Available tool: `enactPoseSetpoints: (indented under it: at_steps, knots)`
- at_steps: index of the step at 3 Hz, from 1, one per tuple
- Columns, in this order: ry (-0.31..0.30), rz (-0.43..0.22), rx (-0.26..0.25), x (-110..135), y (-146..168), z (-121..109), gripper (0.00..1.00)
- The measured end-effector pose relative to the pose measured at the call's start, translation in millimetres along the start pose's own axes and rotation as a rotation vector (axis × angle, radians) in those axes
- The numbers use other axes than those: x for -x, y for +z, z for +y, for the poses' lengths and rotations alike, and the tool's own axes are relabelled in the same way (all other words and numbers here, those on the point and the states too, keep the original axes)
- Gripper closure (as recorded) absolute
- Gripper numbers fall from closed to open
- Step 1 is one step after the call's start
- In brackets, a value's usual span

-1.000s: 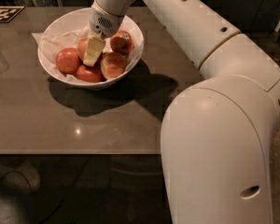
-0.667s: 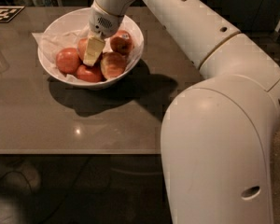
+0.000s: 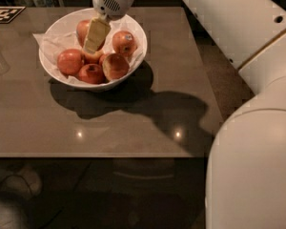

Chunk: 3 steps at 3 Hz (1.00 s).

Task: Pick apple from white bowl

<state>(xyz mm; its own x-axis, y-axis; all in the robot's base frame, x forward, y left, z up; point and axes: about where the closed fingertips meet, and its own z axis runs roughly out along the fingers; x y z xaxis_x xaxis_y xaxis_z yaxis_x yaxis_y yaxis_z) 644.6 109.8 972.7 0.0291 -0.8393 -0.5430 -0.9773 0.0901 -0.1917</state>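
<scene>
The white bowl [image 3: 133, 27] stands on the table at the back left, lined with crumpled paper and holding several red-orange apples. My gripper [image 3: 92, 46] reaches down from the white wrist [image 3: 112, 1] over the middle of the bowl. It holds up an evenly red-orange apple [image 3: 95, 57] that it partly hides. An apple with a small pale sticker [image 3: 124, 42] lies to the right of the gripper. Another apple [image 3: 82, 30] lies below it, and more [image 3: 70, 61] lie to the left and front.
The bowl sits on a brown table [image 3: 133, 123] whose front edge runs across the middle of the view. My large white arm [image 3: 248, 128] fills the right side. A black-and-white marker tag [image 3: 2, 13] lies at the far left corner.
My wrist has moved up and back in the view, lifting the held apple and uncovering one beneath it. The gripper's tip stays over the bowl's middle. The other apples have not moved.
</scene>
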Motion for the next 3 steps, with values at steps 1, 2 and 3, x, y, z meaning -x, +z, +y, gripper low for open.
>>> enactPoseSetpoints:
  at_steps: [1, 2, 3]
  knots:
    - [-0.014, -0.026, -0.063, 11.0, -37.2, 4.8, 1.0]
    - [-0.062, -0.059, -0.087, 27.9, -66.9, 11.0, 1.0]
    - [-0.074, -0.067, -0.093, 32.3, -74.9, 12.3, 1.0]
